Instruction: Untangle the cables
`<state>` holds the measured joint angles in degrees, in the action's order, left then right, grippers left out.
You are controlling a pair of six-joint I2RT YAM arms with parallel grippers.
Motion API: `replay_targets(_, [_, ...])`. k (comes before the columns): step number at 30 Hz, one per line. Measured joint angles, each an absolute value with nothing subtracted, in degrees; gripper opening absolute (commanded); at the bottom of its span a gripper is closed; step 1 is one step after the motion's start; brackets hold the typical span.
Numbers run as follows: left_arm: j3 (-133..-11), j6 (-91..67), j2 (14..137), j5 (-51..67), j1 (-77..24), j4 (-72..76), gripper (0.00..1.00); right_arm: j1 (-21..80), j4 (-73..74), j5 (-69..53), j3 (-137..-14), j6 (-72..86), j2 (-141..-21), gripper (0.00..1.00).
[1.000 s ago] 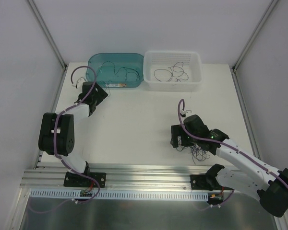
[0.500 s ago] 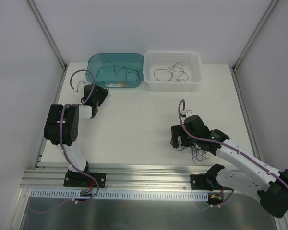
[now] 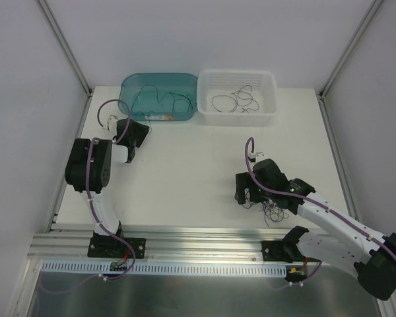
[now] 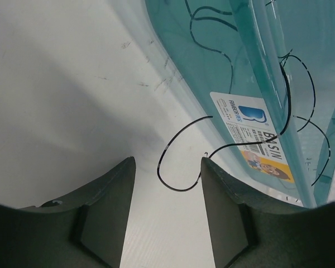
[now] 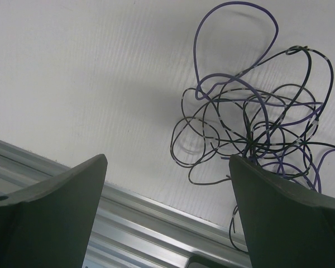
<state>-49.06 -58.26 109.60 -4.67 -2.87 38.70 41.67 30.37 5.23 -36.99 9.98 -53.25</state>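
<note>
On the white table (image 3: 185, 165), a teal basin (image 3: 158, 76) and a white basket (image 3: 237, 119) stand side by side at the far edge, each holding loose cables (image 3: 234, 99). The left gripper (image 3: 134, 132) hovers by the basin's near left corner. The right gripper (image 3: 245, 194) sits beside a dark tangle (image 3: 272, 211) near the front rail.

The left arm folds up, its elbow swinging up and in toward the left gripper (image 3: 140, 131). The gripper sits slightly further back from the teal basin (image 3: 158, 74), and the purple hose (image 3: 112, 105) over its wrist loops lower.
</note>
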Motion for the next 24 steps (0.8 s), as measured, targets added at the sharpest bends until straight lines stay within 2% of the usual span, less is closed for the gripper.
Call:
replay_targets(11, [-49.8,-59.3,111.4,-4.4,-2.9,38.6,0.15,41.7,30.3,5.2,-37.0,10.0,-53.3,0.96])
replay_targets(12, [-49.8,-59.3,111.5,-4.3,-2.9,38.5,0.1,41.7,30.3,5.2,-37.0,10.0,-53.3,0.96])
replay_targets(13, [-49.8,-59.3,111.5,-4.3,-2.9,38.5,0.0,41.7,30.3,5.2,-37.0,10.0,-53.3,0.95])
replay_targets(20, [-49.1,-59.0,110.8,-3.3,-2.5,38.2,0.0,41.7,30.4,5.2,-37.0,10.0,-53.3,0.95])
replay_targets(24, [-47.8,-58.5,106.0,-3.0,-2.5,34.5,0.0,41.7,30.4,5.2,-37.0,10.0,-53.3,0.95])
